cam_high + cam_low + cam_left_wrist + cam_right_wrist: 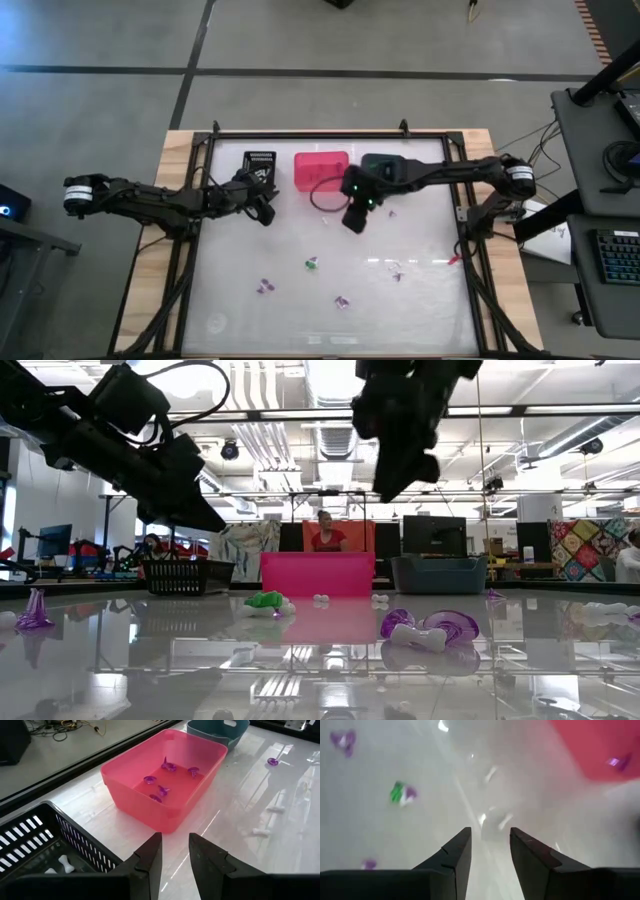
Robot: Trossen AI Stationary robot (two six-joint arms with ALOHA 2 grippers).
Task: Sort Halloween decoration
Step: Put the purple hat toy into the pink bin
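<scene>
The right pincer (356, 222) hangs above the glossy white table (420, 300), just in front of the pink translucent plastic bin (321, 168) and the teal plastic bin (385, 165). Its own wrist view shows two dark fingers (454, 857) parted with nothing between them, so it is open and empty. That fits an arm between loads: it sits near the bins, and its camera looks out over the loose pieces on the table in front of it.

The Halloween decoration is split. Several small purple trinkets (159, 790) already lie on the floor of the pink bin, which suggests that bin collects purple. A tiny green-and-purple trinket (312, 263) lies on the table ahead of the right pincer. Two more purple trinkets (265, 287) lie farther off, toward the table's front edge, and a small white piece (396, 274) rests off to the side.

The left pincer (263, 214) waits beside the black slatted plastic basket (260, 162), with the pink bin just past it. Its fingers (150, 862) stand a little apart and hold nothing. A white bone-shaped trinket (65, 865) lies inside the basket, so white pieces seem to go there.

Judging by the spread, sorting is partly done, and the green piece looks the likeliest next pick.
</scene>
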